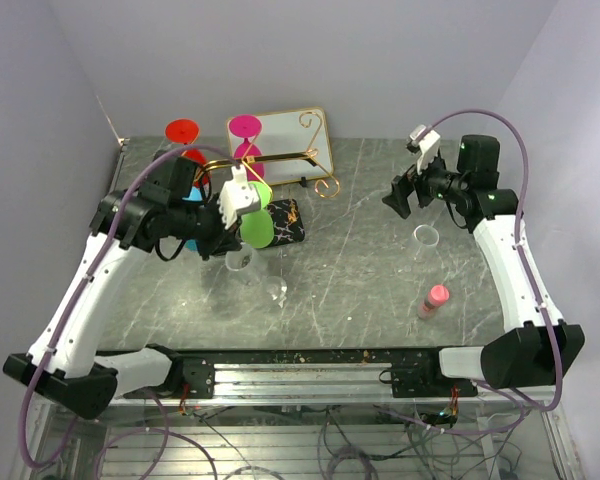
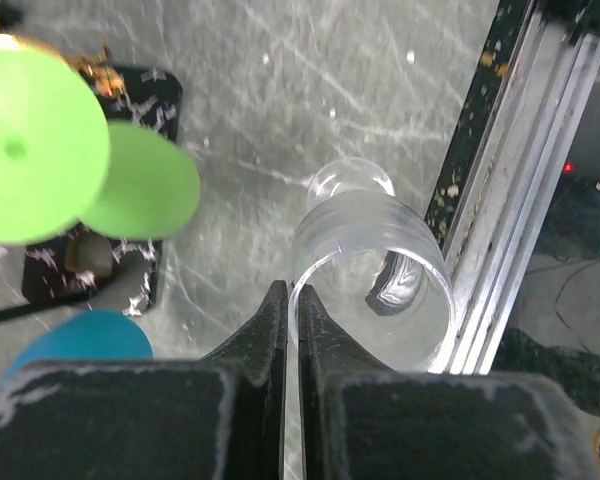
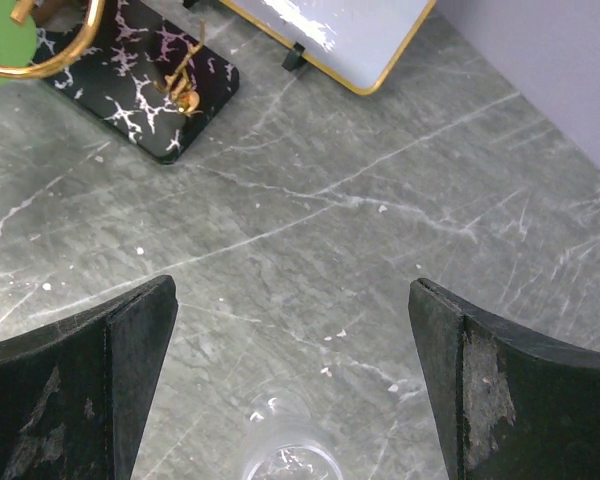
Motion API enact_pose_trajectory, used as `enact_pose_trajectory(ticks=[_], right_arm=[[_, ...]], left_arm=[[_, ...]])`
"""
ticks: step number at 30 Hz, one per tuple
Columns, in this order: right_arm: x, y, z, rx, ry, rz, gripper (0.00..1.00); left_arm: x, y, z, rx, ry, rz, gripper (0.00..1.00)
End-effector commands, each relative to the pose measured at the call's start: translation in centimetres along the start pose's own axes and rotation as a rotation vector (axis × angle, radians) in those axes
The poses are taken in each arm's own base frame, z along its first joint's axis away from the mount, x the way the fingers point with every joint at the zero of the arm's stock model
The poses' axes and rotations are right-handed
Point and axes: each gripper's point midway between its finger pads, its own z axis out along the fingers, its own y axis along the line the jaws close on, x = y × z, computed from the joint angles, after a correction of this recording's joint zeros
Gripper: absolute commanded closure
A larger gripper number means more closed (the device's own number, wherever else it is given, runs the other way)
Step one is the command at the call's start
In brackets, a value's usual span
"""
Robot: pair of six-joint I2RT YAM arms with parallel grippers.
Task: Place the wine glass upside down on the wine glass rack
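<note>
Grey bench point(image 2: 280, 100) lies below the left tool point(image 2: 289, 310), clamped on the wine glass point(image 2: 400, 240) rim — this thin pinch may slip during inversion near the wine glass rack point(image 2: 152, 92) ahead-left.

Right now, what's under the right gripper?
A clear glass on the grey table, framed between the open fingers of the right gripper. The wrist view's edge cuts off part of it, so whether it's upright can't be told.
</note>
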Motion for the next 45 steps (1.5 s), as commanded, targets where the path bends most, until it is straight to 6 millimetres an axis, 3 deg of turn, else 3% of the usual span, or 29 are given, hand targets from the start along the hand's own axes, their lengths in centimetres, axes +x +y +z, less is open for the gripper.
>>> enact_pose_trajectory(ticks=[1, 6, 11, 16, 22, 28, 31, 35, 45], right_arm=[[-2.0, 1.1, -0.7, -0.052, -0.040, 0.026, 0.00], [-5.8, 0.6, -2.3, 0.003, -0.130, 0.087, 0.04], [-10.9, 1.0, -4.7, -0.022, -0.225, 0.105, 0.06], [-14.8, 2.3, -6.1, -0.105, -0.316, 0.135, 0.10], [-16.7, 4.1, -5.5, -0.214, -0.365, 0.175, 0.15], [-18.0, 7.5, -3.0, -0.267, -0.366, 0.199, 0.15], [-18.1, 8.1, -1.7, -0.251, -0.356, 0.219, 0.17], [-17.8, 7.6, -0.6, -0.226, -0.341, 0.263, 0.24], [-18.0, 9.0, 0.8, -0.332, -0.346, 0.336, 0.49]], left_arm=[[-6.7, -0.7, -0.9, 0.032, -0.179, 0.047, 0.93], [-12.9, 1.5, -2.4, -0.059, -0.323, 0.036, 0.93], [-18.9, 2.7, -4.5, -0.088, -0.501, -0.042, 0.93], [-23.3, 3.9, -7.7, -0.169, -0.660, -0.078, 0.93], [-25.1, 5.5, -9.8, -0.287, -0.765, -0.059, 0.93], [-25.7, 6.5, -10.1, -0.322, -0.794, -0.080, 0.93], [-25.8, 7.1, -10.3, -0.357, -0.800, -0.079, 0.93], [-25.9, 7.3, -10.7, -0.381, -0.807, -0.072, 0.93], [-26.0, 7.2, -10.9, -0.380, -0.817, -0.067, 0.93]])
